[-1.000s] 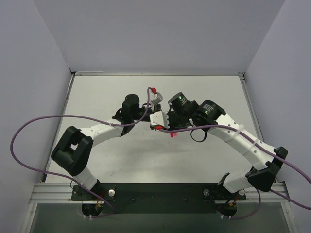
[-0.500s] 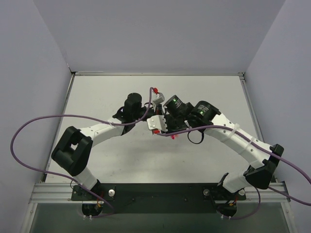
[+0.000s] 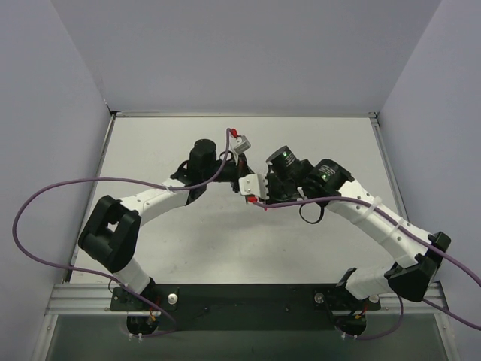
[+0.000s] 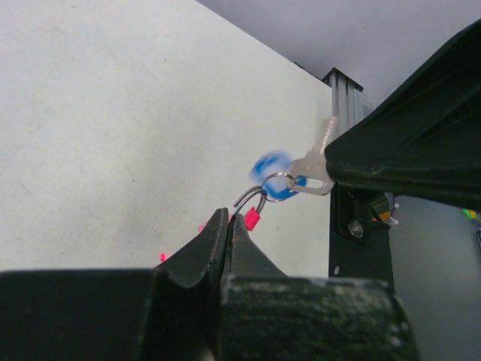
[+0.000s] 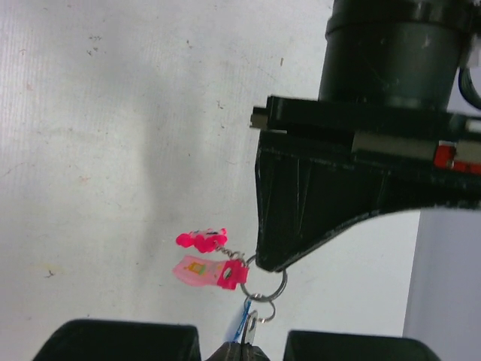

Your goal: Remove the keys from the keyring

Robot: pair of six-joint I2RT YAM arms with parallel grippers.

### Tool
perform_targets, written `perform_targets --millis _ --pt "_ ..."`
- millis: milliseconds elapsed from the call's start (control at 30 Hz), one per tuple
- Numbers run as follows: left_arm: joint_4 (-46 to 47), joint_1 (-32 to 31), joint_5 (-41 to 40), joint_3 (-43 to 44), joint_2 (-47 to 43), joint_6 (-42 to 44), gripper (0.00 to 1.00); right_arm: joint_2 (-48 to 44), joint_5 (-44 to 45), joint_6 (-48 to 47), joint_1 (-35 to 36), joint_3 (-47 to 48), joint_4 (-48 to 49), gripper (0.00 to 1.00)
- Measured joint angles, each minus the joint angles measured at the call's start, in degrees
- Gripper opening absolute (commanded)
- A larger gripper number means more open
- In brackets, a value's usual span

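Both grippers meet above the middle of the table. My left gripper (image 4: pixel 229 219) is shut on the thin silvery keyring (image 4: pixel 258 197). My right gripper (image 5: pixel 242 348) is shut on a silvery key; a blue thing behind it is blurred. In the right wrist view the keyring (image 5: pixel 279 286) hangs at the left fingertip (image 5: pixel 272 256). A pink key (image 5: pixel 207 272) and a pink charm (image 5: pixel 201 240) on a short chain dangle from the ring. In the top view the left gripper (image 3: pixel 240 179) and the right gripper (image 3: pixel 254 192) nearly touch.
The white table (image 3: pixel 165 248) has grey walls at left, back and right. Purple cables (image 3: pixel 90 182) loop over both arms. A black rail (image 3: pixel 248 297) with the arm bases runs along the near edge.
The right gripper swung left toward the left gripper, then back right and a little farther away. The left wrist shifted slightly farther away. Both stay shut on the ring and silvery key.
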Motion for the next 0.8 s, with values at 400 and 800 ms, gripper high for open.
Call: perform_targets --millis 400,800 --pt "4.9 4.3 -1.8 -3.4 -0.3 -4.3 0.0 -5.5 -5.0 1.3 -6.2 -7.0 3.4 0.0" --pt "17.5 3.9 8.2 -6.3 -0.4 -10.2 0.0 -2.6 -23.5 10.5 -16.8 -6.2 7.5 0.22"
